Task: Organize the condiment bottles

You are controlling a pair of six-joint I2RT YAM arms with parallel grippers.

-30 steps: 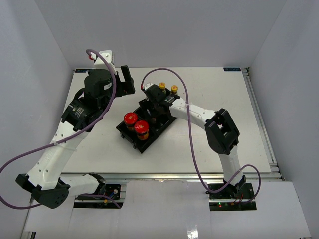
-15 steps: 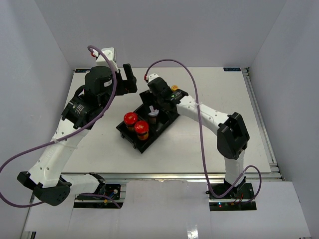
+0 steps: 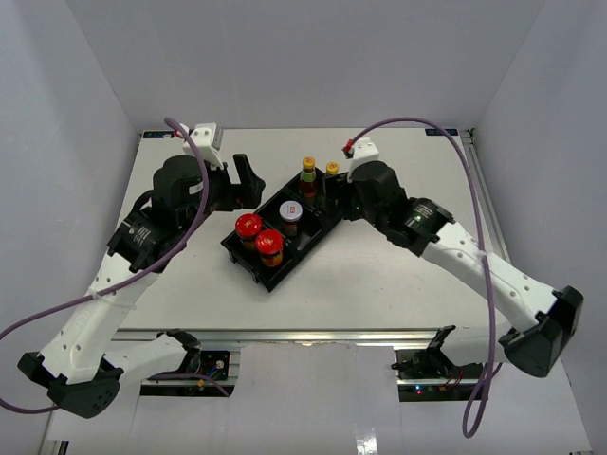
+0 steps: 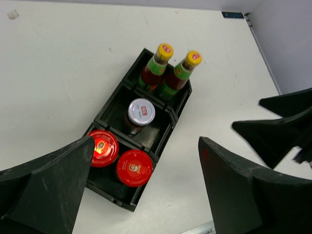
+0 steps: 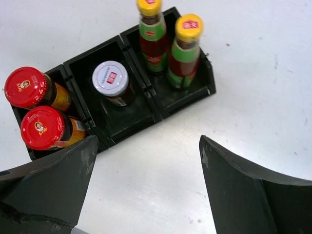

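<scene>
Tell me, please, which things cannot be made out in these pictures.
- Right wrist view: the cap of the farther yellow-capped bottle is cut off by the top edge.
- Left wrist view: a finger of the left gripper hides one corner of the black tray.
- Top view: the print on the red-lidded jars is too small to read.
- All views: its lid hides part of the white-lidded jar.

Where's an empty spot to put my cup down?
The middle compartment has room beside the white-lidded jar. The table is bare between the tray and the near edge. Crowded: both end compartments, one with two red-lidded jars, one with two bottles.
</scene>
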